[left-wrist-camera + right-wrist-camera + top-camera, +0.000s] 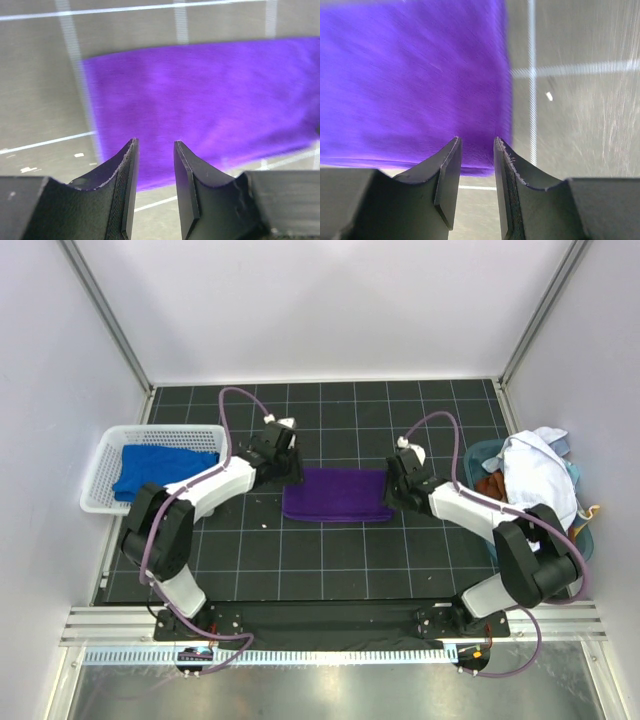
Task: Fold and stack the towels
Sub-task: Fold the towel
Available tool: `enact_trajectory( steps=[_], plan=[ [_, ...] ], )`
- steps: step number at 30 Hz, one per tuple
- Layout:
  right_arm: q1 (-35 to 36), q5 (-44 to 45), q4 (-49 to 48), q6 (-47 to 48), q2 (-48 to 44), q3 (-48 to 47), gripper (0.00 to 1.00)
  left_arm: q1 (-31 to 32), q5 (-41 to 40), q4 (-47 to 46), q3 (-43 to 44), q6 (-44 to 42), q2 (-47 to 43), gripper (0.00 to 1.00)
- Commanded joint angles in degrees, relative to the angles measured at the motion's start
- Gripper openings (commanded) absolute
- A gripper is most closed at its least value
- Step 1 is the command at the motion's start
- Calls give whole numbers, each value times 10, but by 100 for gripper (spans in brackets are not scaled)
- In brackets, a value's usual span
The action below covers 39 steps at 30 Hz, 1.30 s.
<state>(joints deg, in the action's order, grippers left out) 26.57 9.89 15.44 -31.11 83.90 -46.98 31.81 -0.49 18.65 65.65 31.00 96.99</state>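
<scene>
The purple towel lies folded flat on the black grid mat at the centre. My left gripper hovers at its left end, jaws open with nothing between them; the towel shows in the left wrist view. My right gripper hovers at its right end, jaws open and empty; the towel shows in the right wrist view. The blue towel lies folded in the white basket at the left. The white towel lies heaped on a bin at the right.
A teal bin at the right holds a pile of cloths, among them an orange one. White walls close the back and sides. A metal rail runs along the near edge.
</scene>
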Motion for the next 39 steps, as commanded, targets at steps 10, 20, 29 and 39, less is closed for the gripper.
enact_trajectory(
  steps=[10,20,29,39],
  plan=[
    [-1,10,-50,-23,14,77,39,-57,3,-34,-80,19,11,52],
    [0,5,-37,-18,-11,66,39,-77,89,-60,-97,39,33,58],
    [0,-6,-6,-12,-60,43,40,-74,59,-63,-119,51,65,57],
    [0,-18,1,-1,-70,15,40,-45,24,-65,-124,67,113,50]
  ],
)
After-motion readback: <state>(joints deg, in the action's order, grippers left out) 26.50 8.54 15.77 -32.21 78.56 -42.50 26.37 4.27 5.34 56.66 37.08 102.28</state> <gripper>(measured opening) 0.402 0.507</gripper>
